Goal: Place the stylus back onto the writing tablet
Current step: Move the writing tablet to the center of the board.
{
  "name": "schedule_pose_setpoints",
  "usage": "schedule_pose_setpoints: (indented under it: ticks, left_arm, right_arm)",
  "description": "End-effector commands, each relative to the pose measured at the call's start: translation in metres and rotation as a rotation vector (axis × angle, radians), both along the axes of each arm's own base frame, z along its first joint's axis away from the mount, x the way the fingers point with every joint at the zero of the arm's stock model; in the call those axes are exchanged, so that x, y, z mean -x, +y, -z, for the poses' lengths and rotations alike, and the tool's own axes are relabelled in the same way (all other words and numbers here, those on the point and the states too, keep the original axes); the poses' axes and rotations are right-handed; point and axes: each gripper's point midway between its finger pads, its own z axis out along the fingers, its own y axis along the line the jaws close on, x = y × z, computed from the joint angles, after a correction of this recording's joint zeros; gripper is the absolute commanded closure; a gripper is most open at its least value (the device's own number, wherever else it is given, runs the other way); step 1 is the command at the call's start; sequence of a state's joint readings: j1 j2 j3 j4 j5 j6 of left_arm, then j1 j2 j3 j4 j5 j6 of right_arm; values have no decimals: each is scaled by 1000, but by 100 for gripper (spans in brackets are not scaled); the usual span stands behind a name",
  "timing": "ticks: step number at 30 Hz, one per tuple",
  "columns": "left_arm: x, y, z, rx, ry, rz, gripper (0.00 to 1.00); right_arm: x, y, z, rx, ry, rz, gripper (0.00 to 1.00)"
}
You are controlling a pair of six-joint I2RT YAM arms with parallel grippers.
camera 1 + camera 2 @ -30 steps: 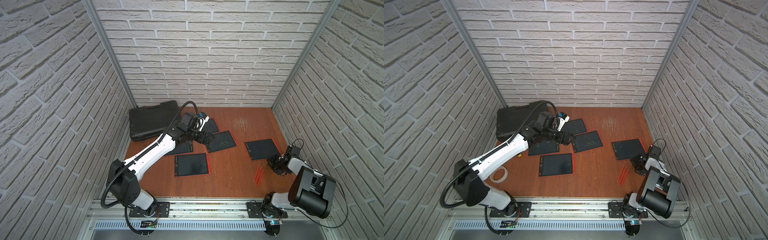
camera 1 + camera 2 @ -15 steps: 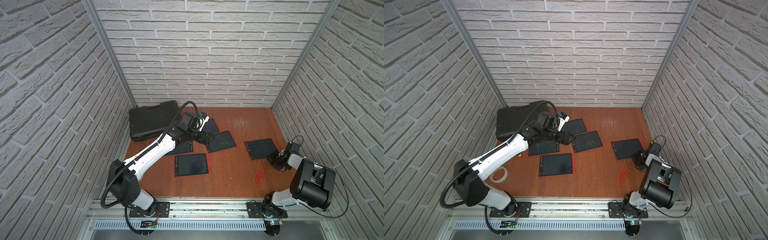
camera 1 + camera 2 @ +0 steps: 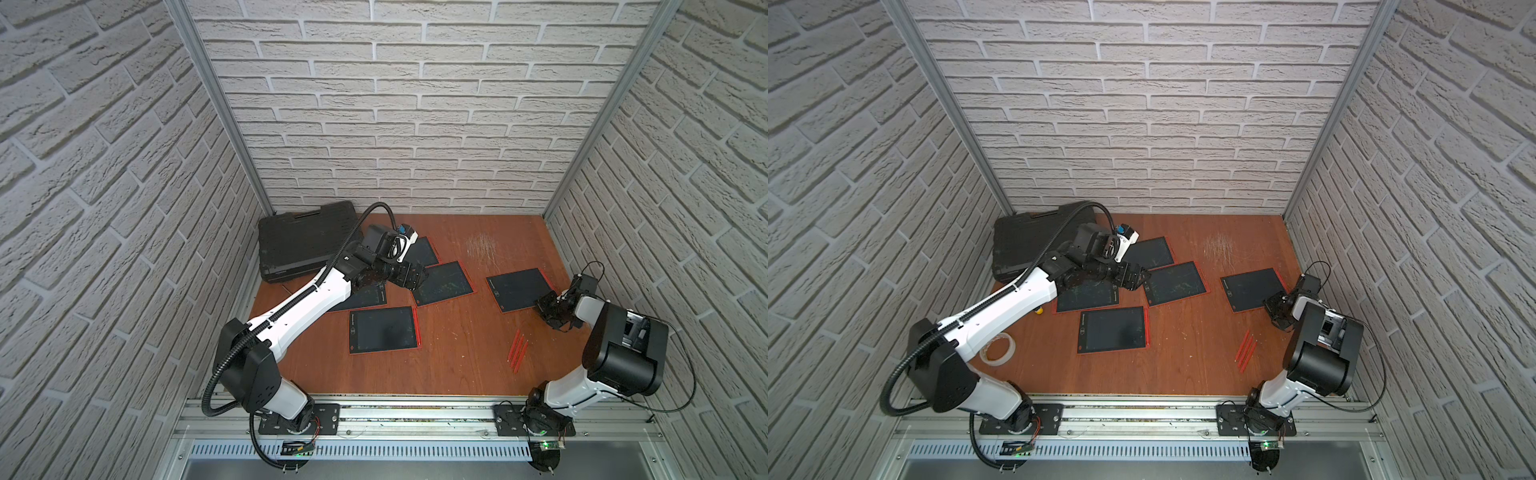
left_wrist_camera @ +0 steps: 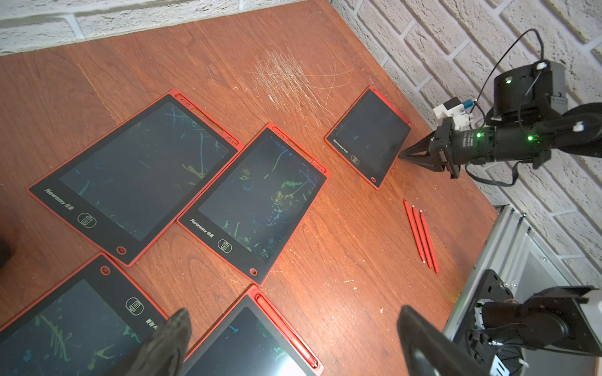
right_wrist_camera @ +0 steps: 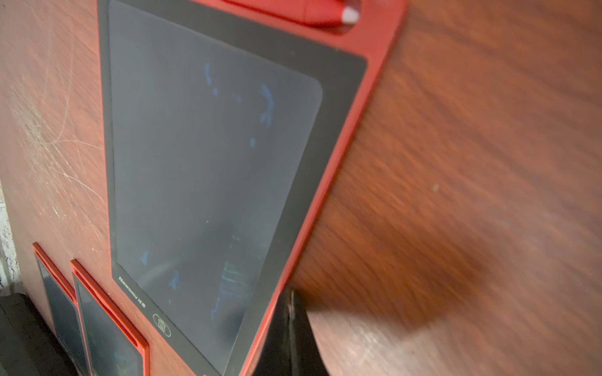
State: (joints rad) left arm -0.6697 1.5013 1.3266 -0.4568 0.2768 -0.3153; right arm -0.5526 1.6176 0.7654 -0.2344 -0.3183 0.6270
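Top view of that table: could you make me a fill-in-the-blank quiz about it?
___ loose red styluses lie side by side on the wooden table.
The left gripper is ___, holding nothing.
The right gripper, beside the rightmost writing tablet, is ___.
Missing words: three, open, shut.

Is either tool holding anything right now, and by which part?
Nothing is held. The left tool is open and empty; the right tool is shut on nothing, tip by the edge of the rightmost tablet.
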Motion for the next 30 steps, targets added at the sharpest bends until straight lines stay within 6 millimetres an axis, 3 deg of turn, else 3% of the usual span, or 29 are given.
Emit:
schedule_pose_setpoints:
  ticks: [1,12,30]
  left_arm:
    - [-3,-1,1,-2,-11,1,2]
    - [-4,-1,-3,24,-1,0,2]
    - [-6,1,-4,33,4,-9,2]
  right_arm:
    - [-2,4,10,-5,38,0,97]
    - [-18,32,9,22,39,-51,96]
    - [-55,30,12,41,58,-64,97]
